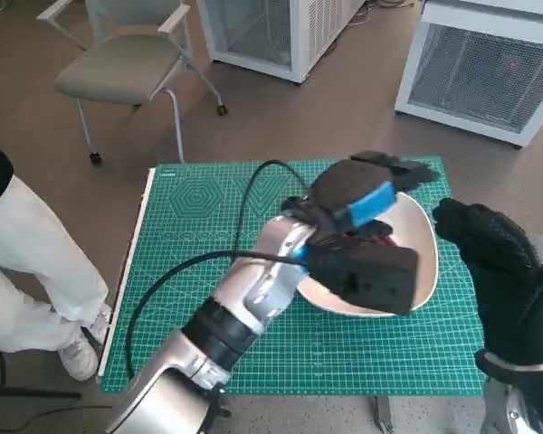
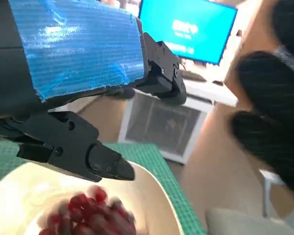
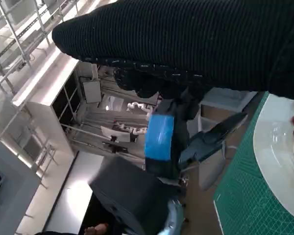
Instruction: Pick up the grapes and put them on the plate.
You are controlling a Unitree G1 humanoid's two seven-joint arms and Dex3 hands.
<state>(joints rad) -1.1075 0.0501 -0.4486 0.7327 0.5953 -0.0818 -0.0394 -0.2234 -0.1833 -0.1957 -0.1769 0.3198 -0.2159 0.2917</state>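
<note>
Grapes (image 2: 90, 213) already on plate (image 1: 423, 237); left hand (image 1: 362, 194) above them, fingers apart, empty.
Right hand (image 1: 489, 244) beside the plate, grip unclear. Risk: left fingers dipping on retreat could catch the grapes or tip the plate on the desk (image 1: 208, 226).

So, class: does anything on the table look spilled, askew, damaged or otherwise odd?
Nothing stands out. The grapes lie on the plate, which sits flat on the green mat. The left robot hand hovers over the plate holding nothing, and the right robot hand hangs beside it. No spill or damage shows.
</note>
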